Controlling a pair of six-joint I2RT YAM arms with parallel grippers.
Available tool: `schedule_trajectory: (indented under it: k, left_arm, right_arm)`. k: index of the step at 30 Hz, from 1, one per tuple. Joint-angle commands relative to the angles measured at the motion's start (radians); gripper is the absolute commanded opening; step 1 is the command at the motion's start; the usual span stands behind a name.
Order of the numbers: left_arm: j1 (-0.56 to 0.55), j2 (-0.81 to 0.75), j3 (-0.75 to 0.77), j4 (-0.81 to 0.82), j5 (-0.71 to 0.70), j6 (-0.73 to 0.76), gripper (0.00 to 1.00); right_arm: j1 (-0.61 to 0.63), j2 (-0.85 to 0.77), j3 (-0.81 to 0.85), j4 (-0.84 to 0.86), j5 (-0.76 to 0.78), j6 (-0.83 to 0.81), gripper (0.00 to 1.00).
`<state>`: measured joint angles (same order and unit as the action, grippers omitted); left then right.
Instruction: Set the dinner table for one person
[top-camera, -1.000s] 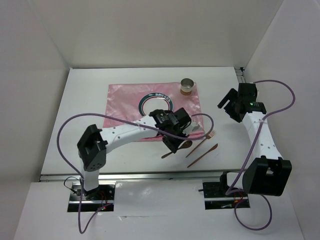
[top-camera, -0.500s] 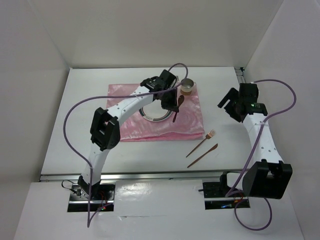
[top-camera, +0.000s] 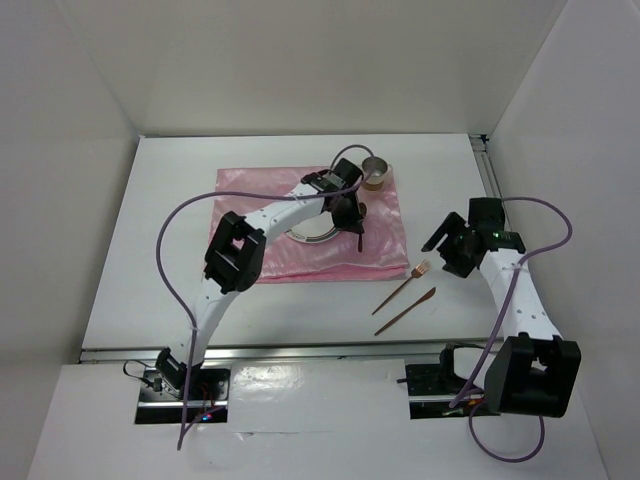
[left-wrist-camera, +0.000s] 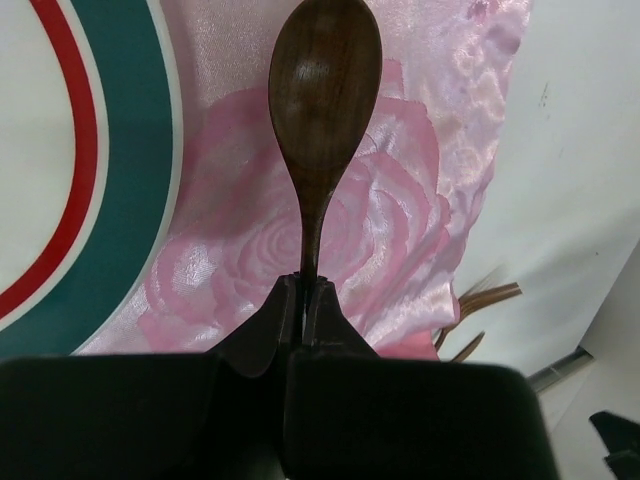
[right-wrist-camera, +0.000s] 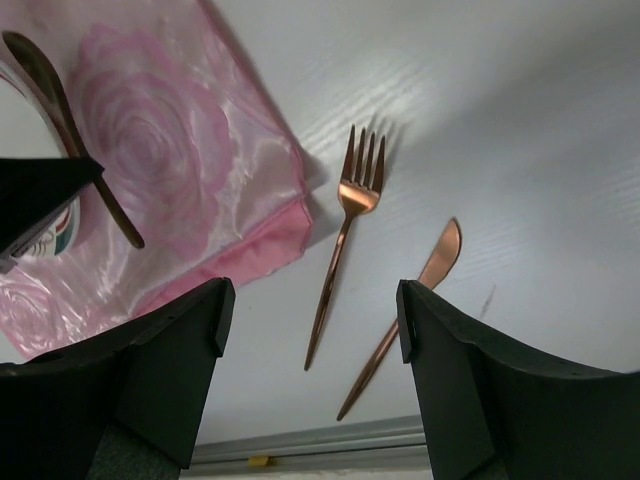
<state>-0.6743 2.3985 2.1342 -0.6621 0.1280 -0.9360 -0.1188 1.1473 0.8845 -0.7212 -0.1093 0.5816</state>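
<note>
My left gripper (top-camera: 354, 224) is shut on the handle of a dark brown spoon (left-wrist-camera: 322, 100) and holds it over the pink cloth (top-camera: 250, 205), just right of the white plate (left-wrist-camera: 60, 150) with its teal and red rings. I cannot tell whether the spoon touches the cloth. The spoon also shows in the top view (top-camera: 360, 210) and the right wrist view (right-wrist-camera: 60, 110). My right gripper (right-wrist-camera: 312, 300) is open and empty above the copper fork (right-wrist-camera: 345, 240) and copper knife (right-wrist-camera: 410, 310). Both lie on the white dinner table (top-camera: 170, 280), right of the cloth.
A small metal cup (top-camera: 374, 173) stands on the cloth's far right corner. A silver rail (right-wrist-camera: 320, 440) runs along the table's near edge and another along the right edge (top-camera: 490, 175). White walls close in the back and sides.
My left arm carried the spoon from the cloth's near right corner up over the cloth, to beside the plate. My right arm swung down and left to above the fork and knife.
</note>
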Motion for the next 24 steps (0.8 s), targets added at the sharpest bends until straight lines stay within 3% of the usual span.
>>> schedule_trajectory:
  k: [1, 9, 10, 13, 20, 24]
  left_arm:
    - [-0.021, 0.034, 0.044, 0.05, -0.053, -0.073, 0.0]
    - [-0.031, 0.053, 0.055, 0.071, -0.108, -0.061, 0.0]
    - [-0.031, 0.065, 0.055, 0.071, -0.108, -0.061, 0.04]
    - [-0.041, 0.077, 0.064, 0.071, -0.117, -0.02, 0.28]
    - [-0.084, -0.005, 0.03, 0.053, -0.126, 0.04, 0.36]
    - [-0.106, -0.077, 0.03, 0.026, -0.145, 0.087, 0.49]
  right_arm:
    - [-0.005, -0.05, -0.042, -0.012, -0.056, 0.04, 0.78]
    - [0.004, -0.07, -0.119, -0.012, -0.109, 0.04, 0.76]
    - [0.004, -0.07, -0.119, -0.012, -0.109, 0.04, 0.76]
    - [0.004, -0.08, -0.119, -0.001, -0.109, 0.05, 0.76]
    - [0.024, -0.049, -0.119, -0.001, -0.076, 0.07, 0.75]
    - [0.068, -0.026, -0.128, -0.012, -0.043, 0.112, 0.69]
